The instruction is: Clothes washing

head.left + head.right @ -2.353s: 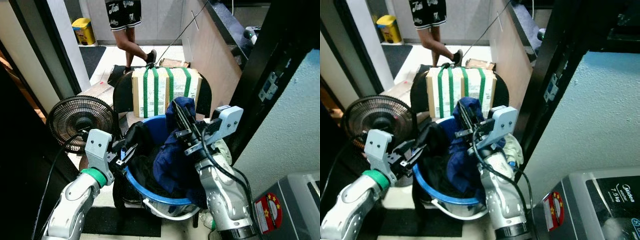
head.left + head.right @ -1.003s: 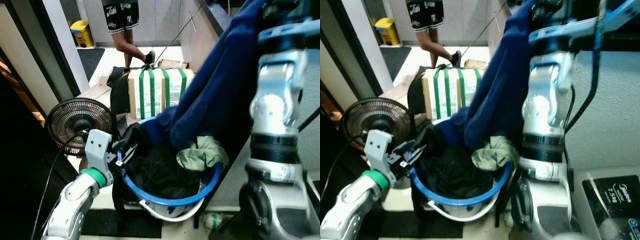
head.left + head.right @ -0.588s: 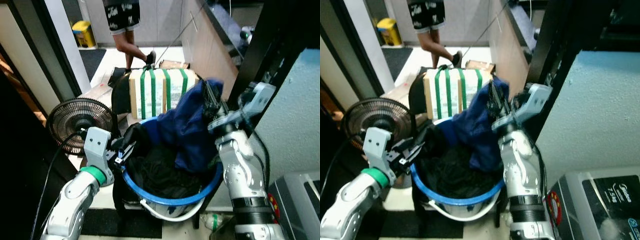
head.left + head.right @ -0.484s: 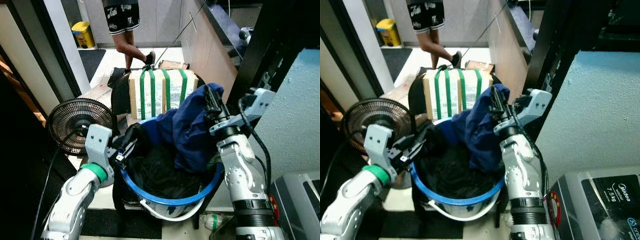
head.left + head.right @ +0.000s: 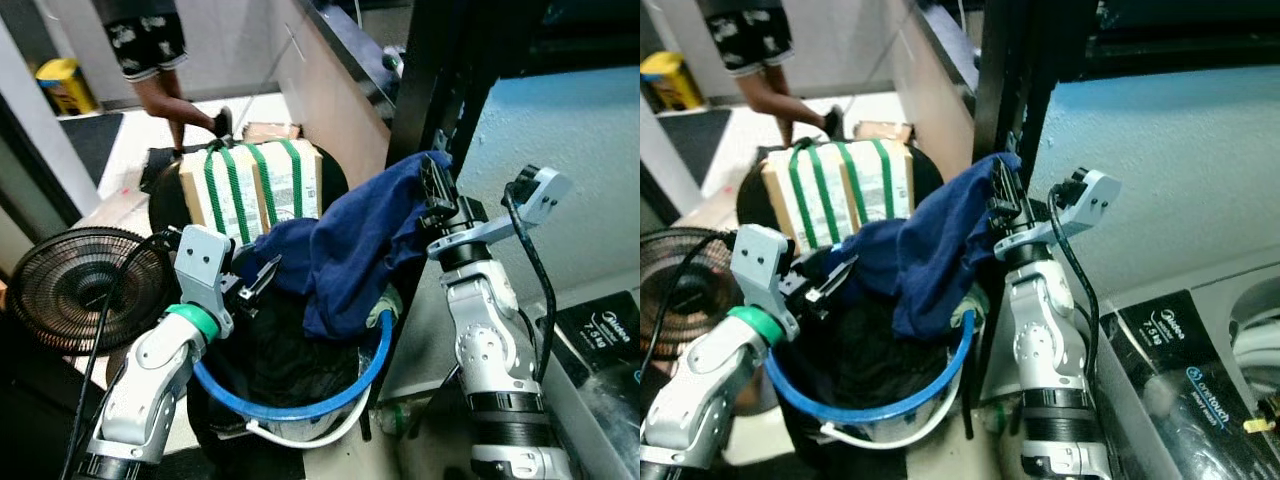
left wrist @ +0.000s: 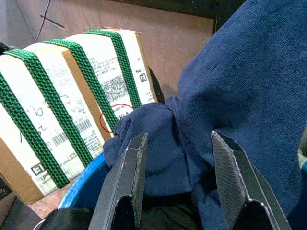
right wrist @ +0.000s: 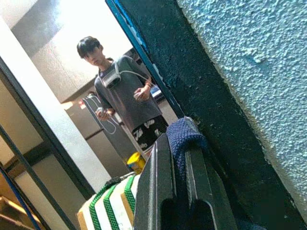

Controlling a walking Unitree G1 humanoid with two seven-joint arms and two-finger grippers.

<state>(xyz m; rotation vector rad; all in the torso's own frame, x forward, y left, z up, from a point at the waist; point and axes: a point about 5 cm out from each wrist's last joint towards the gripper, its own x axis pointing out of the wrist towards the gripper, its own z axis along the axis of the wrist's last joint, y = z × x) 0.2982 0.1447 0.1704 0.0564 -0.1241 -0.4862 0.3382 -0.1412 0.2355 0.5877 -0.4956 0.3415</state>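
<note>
Right tool point(image 5: 432, 190) is clamped on the navy garment point(image 5: 352, 250), holding one end up beside the black frame post point(image 5: 430, 90) while the rest drapes down into the blue-rimmed laundry bucket point(image 5: 300, 405). Left tool point(image 5: 258, 280) hovers at the bucket's near-left rim, fingers point(image 6: 128, 177) apart, pointing at the cloth. Behind the bucket sits a green-strapped cardboard box point(image 5: 245, 185), a fan point(image 5: 75, 290) to its left, and a person point(image 5: 165, 50) stands further back.
</note>
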